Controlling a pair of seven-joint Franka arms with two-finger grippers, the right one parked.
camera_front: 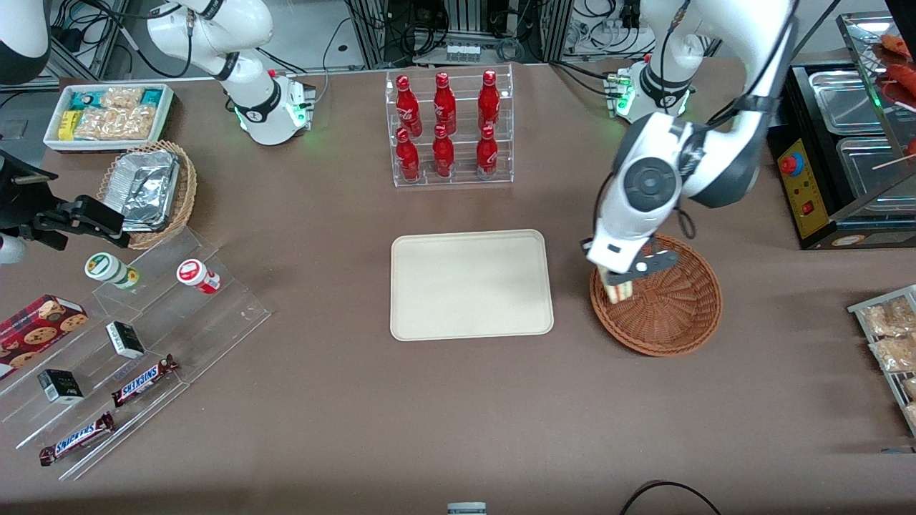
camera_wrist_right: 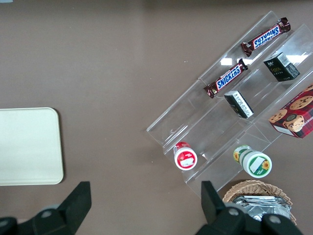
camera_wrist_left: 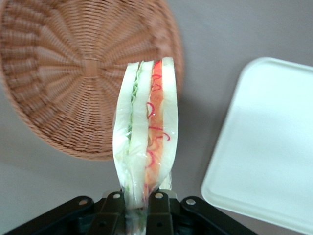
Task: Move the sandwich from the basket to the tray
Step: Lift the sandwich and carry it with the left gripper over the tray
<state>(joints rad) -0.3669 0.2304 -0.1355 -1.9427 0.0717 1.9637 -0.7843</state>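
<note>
My left gripper (camera_front: 621,280) is shut on the sandwich (camera_front: 618,290), a plastic-wrapped white-bread wedge with red and green filling. It holds the sandwich lifted above the rim of the round reddish-brown basket (camera_front: 673,315), on the edge nearest the tray. The wrist view shows the sandwich (camera_wrist_left: 145,132) pinched between the fingers (camera_wrist_left: 113,200) of the gripper (camera_wrist_left: 137,205), with the basket (camera_wrist_left: 63,83) below and no other item in it. The cream tray (camera_front: 471,284) lies flat on the table beside the basket, toward the parked arm's end, with nothing on it. It also shows in the wrist view (camera_wrist_left: 266,147).
A clear rack of red bottles (camera_front: 447,129) stands farther from the camera than the tray. A black appliance with metal pans (camera_front: 844,157) stands at the working arm's end. Snack packets on a rack (camera_front: 891,336) lie near the table edge there. A stepped acrylic display with snacks (camera_front: 122,343) is at the parked arm's end.
</note>
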